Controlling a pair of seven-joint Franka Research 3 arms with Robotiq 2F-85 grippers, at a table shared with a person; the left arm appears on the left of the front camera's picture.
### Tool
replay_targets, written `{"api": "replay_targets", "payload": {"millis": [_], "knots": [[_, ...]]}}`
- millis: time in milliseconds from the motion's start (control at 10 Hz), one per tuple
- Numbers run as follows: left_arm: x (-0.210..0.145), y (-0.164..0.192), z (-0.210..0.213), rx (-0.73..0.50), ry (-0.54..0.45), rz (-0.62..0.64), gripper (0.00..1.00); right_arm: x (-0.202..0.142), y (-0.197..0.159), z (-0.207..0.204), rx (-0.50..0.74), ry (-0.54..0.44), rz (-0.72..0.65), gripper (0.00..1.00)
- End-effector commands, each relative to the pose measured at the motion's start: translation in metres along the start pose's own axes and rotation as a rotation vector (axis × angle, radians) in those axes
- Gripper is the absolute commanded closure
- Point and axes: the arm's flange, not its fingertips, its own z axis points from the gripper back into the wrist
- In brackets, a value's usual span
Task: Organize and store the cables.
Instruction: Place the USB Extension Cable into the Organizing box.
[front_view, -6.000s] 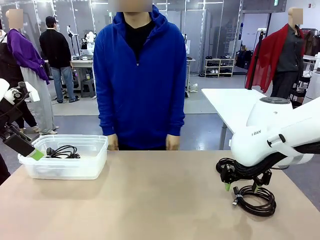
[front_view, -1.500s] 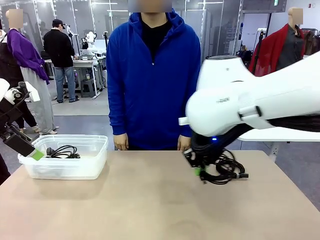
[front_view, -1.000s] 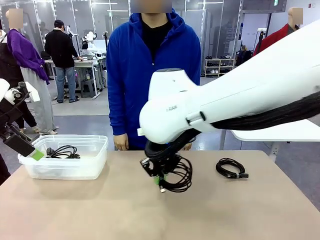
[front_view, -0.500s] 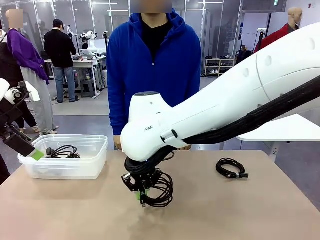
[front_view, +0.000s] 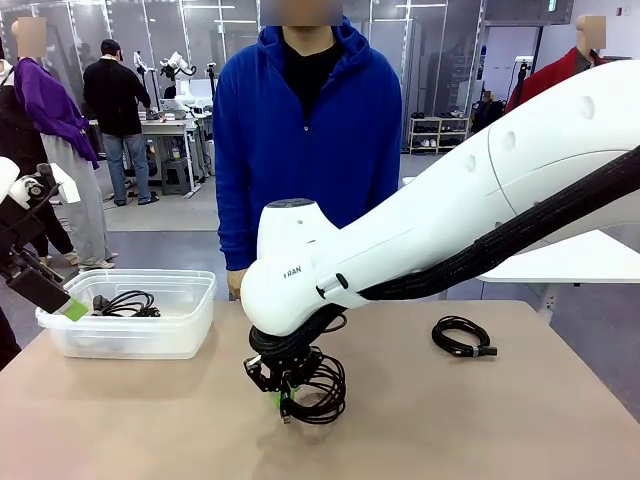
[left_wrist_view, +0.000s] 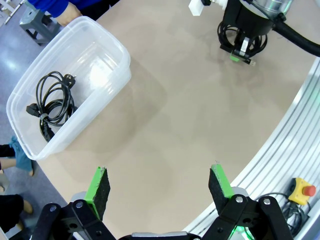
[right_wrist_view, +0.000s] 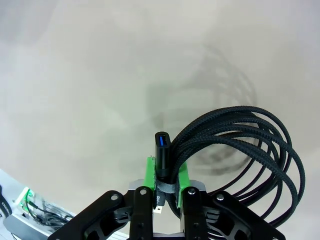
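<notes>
Our right gripper (right_wrist_view: 166, 167) is closed almost completely, its two green pads (right_wrist_view: 149, 172) pinching the bound neck of a coiled black braided cable (right_wrist_view: 240, 150). We see a USB plug (right_wrist_view: 162, 142) with a blue insert standing up between the pads, and the loops fan out to one side of the fingers. The coil hangs under the gripper, clear of the tan table (front_view: 480, 430), with its shadow on the surface beneath. From the front, this gripper sits over the middle of the table, at the end of our right arm (front_view: 450, 220), which reaches across from the right.

Our left gripper (left_wrist_view: 160, 182) hovers over the table's left side with its jaws spread wide and nothing between them. Just beyond it stands a clear plastic bin (left_wrist_view: 95, 107). Inside lies a second coiled cable (left_wrist_view: 52, 102) with black plugs at its ends, resting on the bin floor. The bin is to the left of the right gripper and slightly farther from us.

To the right of the right gripper, a little farther back, a third coiled cable (front_view: 462, 336) lies flat on the table, well apart from the held coil. Beyond the right gripper, at the far edge, a person in a blue hoodie (front_view: 305, 150) stands facing us, with one hand (front_view: 234, 285) showing at the table's rim.
</notes>
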Motion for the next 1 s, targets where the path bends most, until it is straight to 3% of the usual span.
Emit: {"api": "replay_targets", "payload": {"millis": [0, 400, 600, 900], "knots": [[0.001, -0.002, 0.001, 0.004, 0.0, -0.004, 0.0, 0.006, 0.004, -0.009, -0.012, -0.033, -0.05, 0.8], [0.001, -0.002, 0.001, 0.004, 0.0, -0.004, 0.0, 0.007, 0.0, -0.022, -0.006, -0.022, -0.062, 0.8], [0.001, -0.002, 0.001, 0.004, 0.0, -0.004, 0.0, 0.008, 0.0, -0.025, 0.003, -0.017, -0.068, 0.63], [0.001, -0.002, 0.001, 0.004, 0.0, -0.004, 0.0, 0.005, 0.0, -0.023, 0.006, -0.026, -0.07, 0.19]]}}
